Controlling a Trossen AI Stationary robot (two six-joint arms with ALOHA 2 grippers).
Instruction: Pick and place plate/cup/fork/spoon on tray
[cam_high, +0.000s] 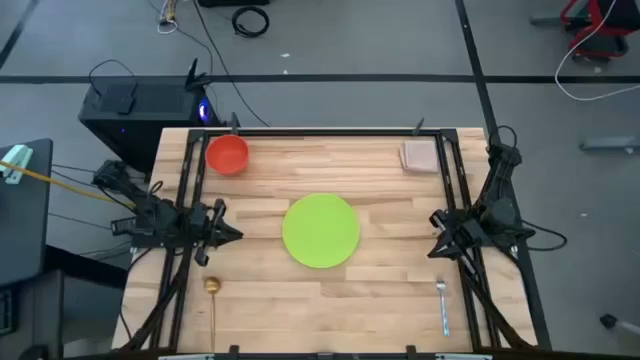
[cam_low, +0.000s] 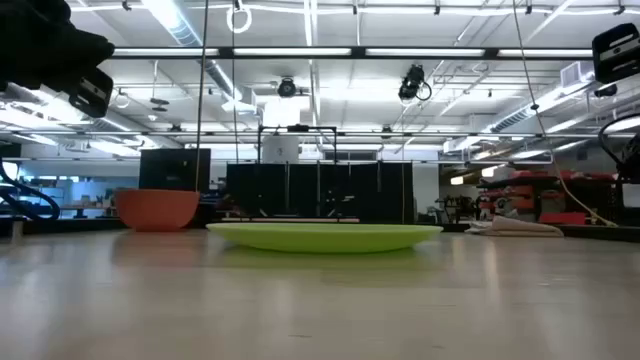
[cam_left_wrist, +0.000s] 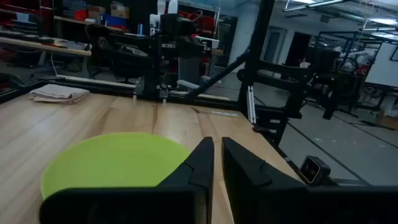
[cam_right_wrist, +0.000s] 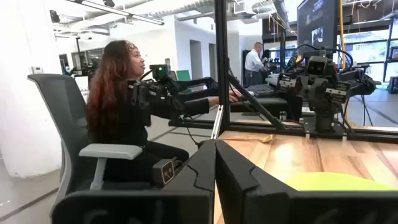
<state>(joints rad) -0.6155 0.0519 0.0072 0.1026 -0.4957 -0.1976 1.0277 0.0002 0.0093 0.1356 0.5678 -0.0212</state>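
The lime-green plate lies flat at the table's middle; it also shows in the low view, the left wrist view and the right wrist view. The red-orange cup stands upright at the far left. The golden spoon lies at the near left, the silver fork at the near right. My left gripper waits shut and empty left of the plate. My right gripper waits shut and empty right of the plate. No tray shows.
A pinkish-beige square pad lies at the far right corner. Dark frame rails run along both table sides. A person sits in a chair beyond the table's left side. Bare wood lies between the plate and the near edge.
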